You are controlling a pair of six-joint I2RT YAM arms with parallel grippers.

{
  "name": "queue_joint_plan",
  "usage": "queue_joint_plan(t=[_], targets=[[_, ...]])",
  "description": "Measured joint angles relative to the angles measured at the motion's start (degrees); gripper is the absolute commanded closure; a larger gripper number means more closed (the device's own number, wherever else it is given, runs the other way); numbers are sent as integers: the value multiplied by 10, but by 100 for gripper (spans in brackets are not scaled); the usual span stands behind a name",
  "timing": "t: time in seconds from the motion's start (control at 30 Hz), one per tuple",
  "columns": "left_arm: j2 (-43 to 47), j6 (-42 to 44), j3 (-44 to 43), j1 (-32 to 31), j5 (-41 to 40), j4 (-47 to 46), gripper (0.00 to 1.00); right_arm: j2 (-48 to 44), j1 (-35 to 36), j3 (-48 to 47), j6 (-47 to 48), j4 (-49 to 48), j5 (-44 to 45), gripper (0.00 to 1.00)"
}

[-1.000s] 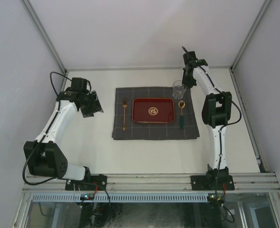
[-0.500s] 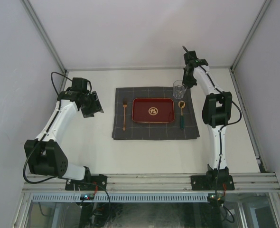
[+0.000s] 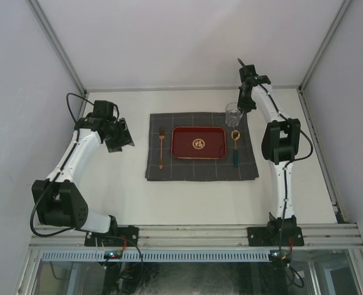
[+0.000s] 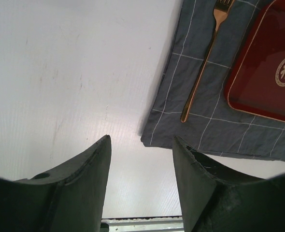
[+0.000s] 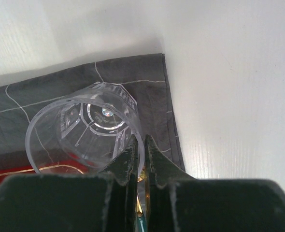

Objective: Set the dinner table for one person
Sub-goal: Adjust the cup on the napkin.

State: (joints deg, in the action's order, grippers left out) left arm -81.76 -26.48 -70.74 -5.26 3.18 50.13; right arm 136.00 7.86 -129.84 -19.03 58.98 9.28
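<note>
On the off-white dinner table [image 3: 169,196] lies a dark grey checked cloth [image 3: 200,166]. On it are a red tray [image 3: 198,142], a copper fork [image 3: 161,147] to its left and a teal-handled spoon [image 3: 235,149] to its right. A clear glass [image 3: 233,114] is at the cloth's far right corner. My right gripper [image 5: 145,142] is shut on the rim of the glass [image 5: 87,130], one finger inside and one outside. I cannot tell whether the glass rests on the cloth [image 5: 133,72]. My left gripper [image 4: 141,140] is open and holds nothing, over bare table [image 4: 60,72] left of the cloth [image 4: 205,125].
White walls with aluminium posts enclose the table on three sides. An aluminium rail [image 3: 194,233] runs along the near edge by the arm bases. In the left wrist view the fork [image 4: 205,58] and the tray [image 4: 268,67] lie on the cloth.
My right gripper has shifted slightly to the right and away, taking the glass with it. The left arm has not moved.
</note>
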Motion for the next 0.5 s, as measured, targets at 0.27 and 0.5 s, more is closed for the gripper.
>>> queue_joint_plan(t=[0.27, 0.5], targets=[[0, 0, 0, 0, 1, -1, 42, 0, 0, 1, 1, 0, 0, 80], [0, 0, 0, 0, 1, -2, 42, 0, 0, 12, 1, 0, 0, 74]])
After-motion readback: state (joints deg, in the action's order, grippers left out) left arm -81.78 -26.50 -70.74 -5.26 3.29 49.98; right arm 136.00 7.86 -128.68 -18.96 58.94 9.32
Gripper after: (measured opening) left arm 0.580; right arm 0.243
